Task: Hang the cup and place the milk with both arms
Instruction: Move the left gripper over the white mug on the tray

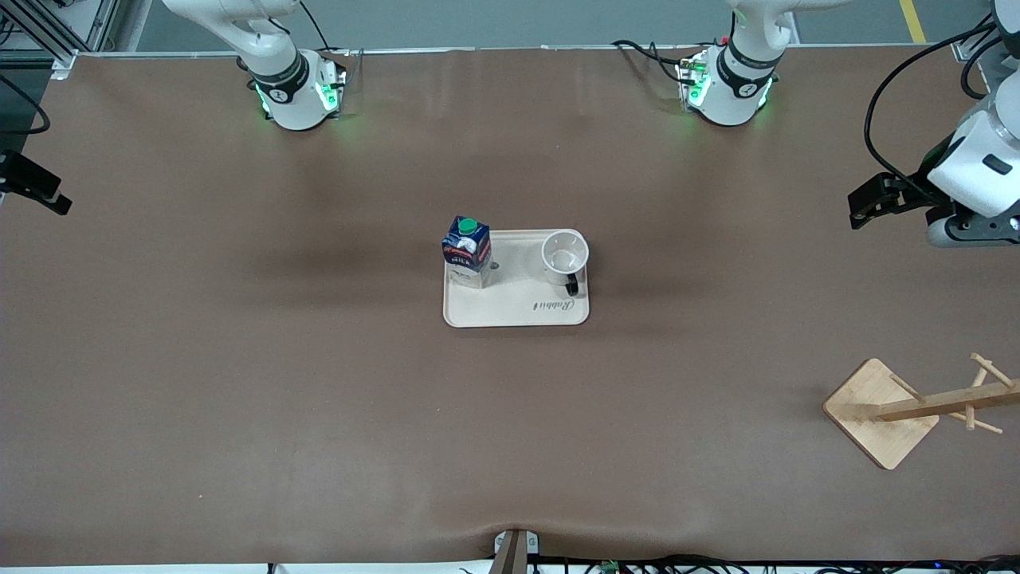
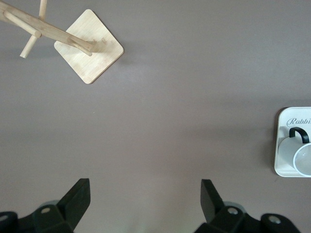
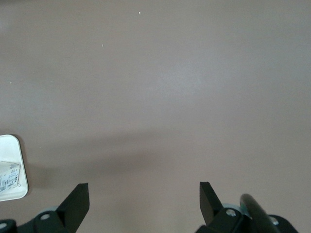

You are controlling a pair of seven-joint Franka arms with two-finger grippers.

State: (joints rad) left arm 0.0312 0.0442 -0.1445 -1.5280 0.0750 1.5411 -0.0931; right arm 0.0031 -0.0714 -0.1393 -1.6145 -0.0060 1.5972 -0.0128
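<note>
The milk, a dark blue carton with a green cap, stands upright on the beige tray, at the corner toward the right arm's end. The white cup stands upright on the tray toward the left arm's end, its black handle turned toward the front camera. The cup and tray also show in the left wrist view. My left gripper is open and empty above bare table between tray and rack. My right gripper is open and empty above bare table, with a tray corner in its view.
A wooden cup rack with pegs stands on a square base near the left arm's end, nearer the front camera than the tray; it also shows in the left wrist view. The left arm's wrist hangs at that end.
</note>
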